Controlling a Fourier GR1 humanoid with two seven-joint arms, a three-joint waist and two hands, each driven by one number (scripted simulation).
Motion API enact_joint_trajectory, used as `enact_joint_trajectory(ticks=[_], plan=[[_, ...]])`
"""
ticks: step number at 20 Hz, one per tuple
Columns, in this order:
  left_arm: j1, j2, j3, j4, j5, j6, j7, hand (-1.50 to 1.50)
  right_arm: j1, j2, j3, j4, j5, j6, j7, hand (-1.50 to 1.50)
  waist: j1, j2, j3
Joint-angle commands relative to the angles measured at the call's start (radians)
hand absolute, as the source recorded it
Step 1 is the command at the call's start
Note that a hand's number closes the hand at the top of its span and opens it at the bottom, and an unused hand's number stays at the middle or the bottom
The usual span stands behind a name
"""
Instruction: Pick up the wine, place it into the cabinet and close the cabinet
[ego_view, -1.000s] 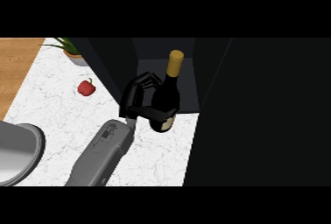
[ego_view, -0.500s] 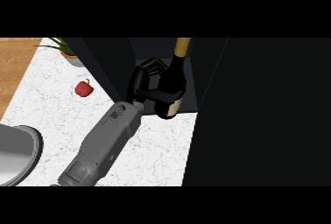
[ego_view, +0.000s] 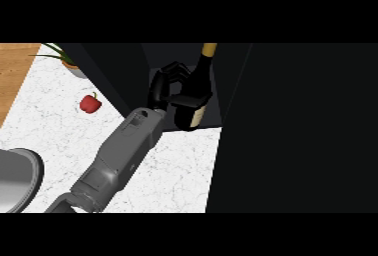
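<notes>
Gripping the wine bottle (ego_view: 193, 95), one black hand (ego_view: 166, 87) curls its fingers (ego_view: 176, 71) round the dark glass below the neck while the thumb crosses the body just above the pale label. Which of the robot's two hands this is cannot be told for certain; its grey forearm (ego_view: 118, 157) enters from about 7 o'clock and slants up toward 1 o'clock, so it reads as the left hand. Only this single hand and single forearm show.

One bottle is present: dark body, cream label at its lower end, gold foil top pointing to 12 o'clock. It sits inside the dark opening of the cabinet (ego_view: 184, 60), its base near the cabinet's front edge where the black meets the white counter (ego_view: 170, 170). A tall black panel (ego_view: 295, 130), seemingly the cabinet's door or side, fills the view from 1 to 5 o'clock.

On the marble counter lies one small red pepper (ego_view: 90, 103) at 10 o'clock, well apart from the hand. One potted plant (ego_view: 70, 62) stands at 11 o'clock, and one grey round rim, perhaps a sink or bowl (ego_view: 22, 177), shows at 8 o'clock
</notes>
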Motion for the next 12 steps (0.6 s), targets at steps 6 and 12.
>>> enact_joint_trajectory(ticks=[6, 12], plan=[[-0.082, 0.0, 0.079, 0.155, 0.068, -0.014, -0.052, 1.5, 0.065, -0.009, -0.001, -0.117, -0.081, 0.033, -0.003, -1.5, -0.017, 0.013, 0.0], [-0.129, 0.016, 0.11, 0.222, 0.062, 0.007, -0.087, 1.5, 0.096, -0.009, 0.031, -0.146, -0.058, 0.04, -0.028, -1.5, -0.03, 0.015, -0.001]])
